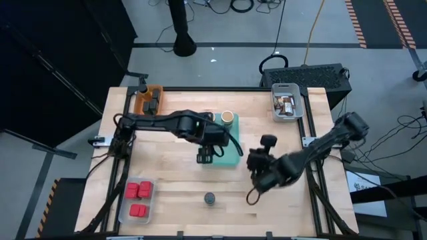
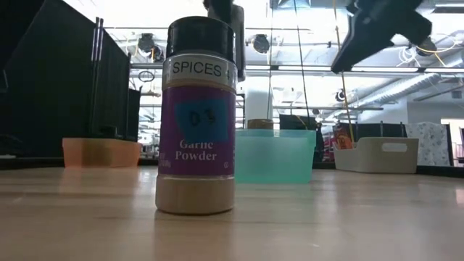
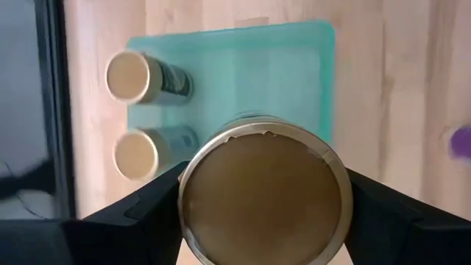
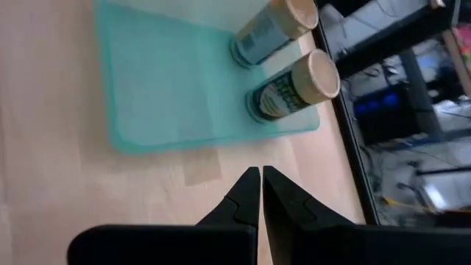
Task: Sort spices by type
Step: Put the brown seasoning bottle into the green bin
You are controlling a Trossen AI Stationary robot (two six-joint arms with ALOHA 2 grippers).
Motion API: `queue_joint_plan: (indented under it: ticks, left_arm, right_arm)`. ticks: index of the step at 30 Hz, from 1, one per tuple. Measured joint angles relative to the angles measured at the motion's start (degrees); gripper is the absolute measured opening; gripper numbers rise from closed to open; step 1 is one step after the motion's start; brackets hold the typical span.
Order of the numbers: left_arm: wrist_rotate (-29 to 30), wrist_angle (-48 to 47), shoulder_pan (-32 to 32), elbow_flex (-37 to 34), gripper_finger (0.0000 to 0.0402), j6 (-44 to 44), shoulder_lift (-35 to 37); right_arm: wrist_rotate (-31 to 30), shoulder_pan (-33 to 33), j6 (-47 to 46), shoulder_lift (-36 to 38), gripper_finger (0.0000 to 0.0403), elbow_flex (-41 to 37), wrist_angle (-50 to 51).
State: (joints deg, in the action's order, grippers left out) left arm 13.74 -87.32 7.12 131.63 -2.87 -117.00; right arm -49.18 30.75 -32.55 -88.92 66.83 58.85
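From above: left hand (image 1: pixel 205 155) over the near edge of the teal tray (image 1: pixel 232 160), spread wide around a jar seen only from the wrist camera. Right hand (image 1: pixel 257 175) moving beside the tray, fingers pressed together, holding nothing. Tan-topped jar (image 1: pixel 227 117) standing at the tray's far end. Red boxes (image 1: pixel 138 197) grouped in a clear tray (image 1: pixel 124 212) at the near left, square and flat-topped. Small grey-lidded jar (image 1: pixel 209 198) alone on bare table (image 1: pixel 173 175), still unsorted. Likely risk: release over the tray's lip, jar tipping onto the wood.

At table height: garlic powder jar (image 2: pixel 197 116) upright, close to the lens, round plastic with black cap, purple label, pale powder at the base. Translucent teal tray (image 2: pixel 275 155) behind, thin-walled and smooth. Orange bin (image 2: pixel 101 152) and pale bin (image 2: pixel 377 154) farther back.

Left wrist: held jar (image 3: pixel 265 193) clamped between the two dark fingers (image 3: pixel 140 213), round tan base facing the camera, rim slightly notched. Smooth round sides, so possible slip or twist if the squeeze is light. Two jars (image 3: pixel 140 77) already standing in the tray (image 3: pixel 294 66); a drop too near could knock them like pins.

Right wrist: fingers (image 4: pixel 246 193) shut together, empty. Same two cream-topped jars (image 4: pixel 294 87) near the tray (image 4: pixel 162 96) edge, little room to spare there.
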Motion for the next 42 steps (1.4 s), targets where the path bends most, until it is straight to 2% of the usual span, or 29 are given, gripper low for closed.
queue_joint_plan:
  ticks: [2,4,9,12,17,25,42]
  left_arm:
    - [-0.46,0.8,-0.77,-0.83,0.0281,5.56,-0.06]
    - [-3.54,2.8,-1.71,-2.19,0.0281,11.66,0.08]
    - [-10.77,5.63,-4.81,-4.78,0.0281,25.01,-0.02]
    - [-12.62,7.82,-6.51,-5.93,0.0281,30.16,0.41]
    - [-15.23,10.97,-8.32,-10.87,0.0281,36.04,0.34]
    - [-14.97,20.07,-8.87,-19.27,0.0281,40.67,0.32]
    - [-18.36,23.41,-15.69,-26.23,0.0281,42.44,-0.05]
  right_arm:
    - [1.69,-2.12,4.9,4.55,0.0,-2.83,-4.53]
    - [4.96,-4.65,9.98,9.41,0.0,-6.2,-10.62]
    - [16.54,-11.55,21.19,21.24,0.0,-16.06,-28.13]
    - [22.44,-14.65,22.73,27.6,0.0,-21.61,-35.29]
    - [25.52,-16.18,21.21,34.24,0.0,-26.6,-39.82]
    - [25.58,-16.07,19.75,36.21,0.0,-26.91,-40.56]
    - [25.56,-16.05,19.71,36.21,0.0,-26.91,-40.32]
